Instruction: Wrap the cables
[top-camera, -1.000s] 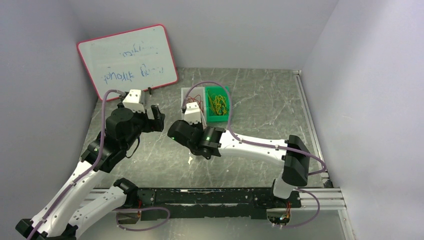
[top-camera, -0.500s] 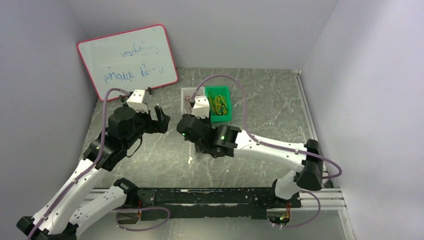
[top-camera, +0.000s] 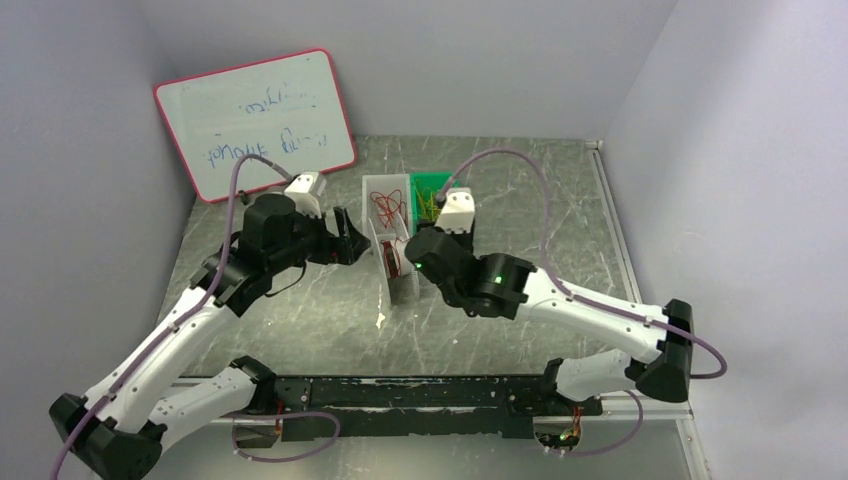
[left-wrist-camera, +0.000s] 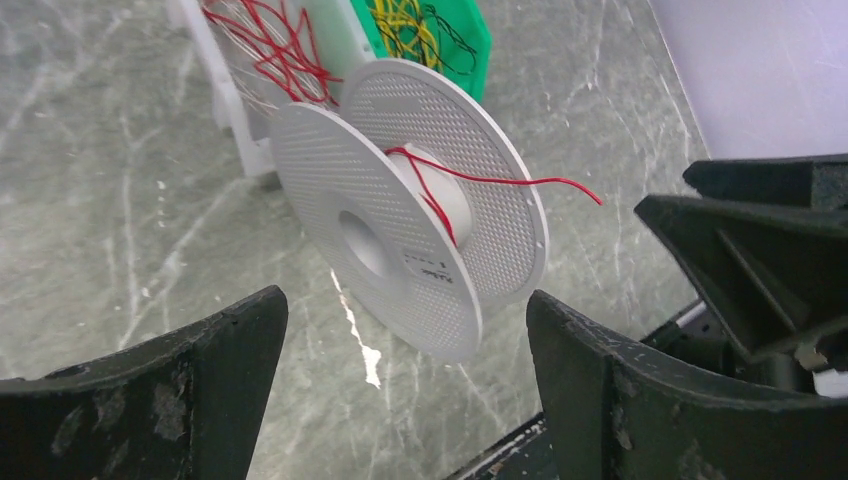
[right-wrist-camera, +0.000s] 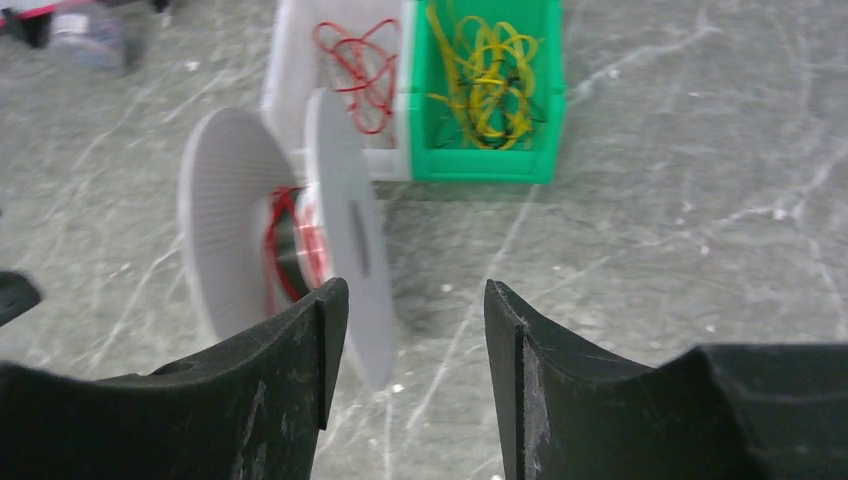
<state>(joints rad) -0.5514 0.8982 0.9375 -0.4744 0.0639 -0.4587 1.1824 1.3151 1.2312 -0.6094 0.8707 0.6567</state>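
A white spool (top-camera: 397, 268) stands on edge on the table, with a red cable (left-wrist-camera: 500, 182) wound on its hub and one loose end sticking out. More red cables (top-camera: 387, 203) lie in a white bin, and yellow cables (top-camera: 434, 200) lie in a green bin beside it. My left gripper (top-camera: 350, 238) is open and empty just left of the spool; the spool (left-wrist-camera: 400, 220) shows between its fingers (left-wrist-camera: 403, 300). My right gripper (top-camera: 418, 248) is open and empty just right of the spool (right-wrist-camera: 225, 215), facing the bins (right-wrist-camera: 415, 290).
A whiteboard (top-camera: 255, 120) with a red frame leans against the back left wall. The white bin (right-wrist-camera: 285, 60) and green bin (right-wrist-camera: 545, 110) stand side by side behind the spool. Walls close in the left, back and right.
The right arm has swung right, uncovering the spool and the white bin. The left gripper has moved right, up to the spool.
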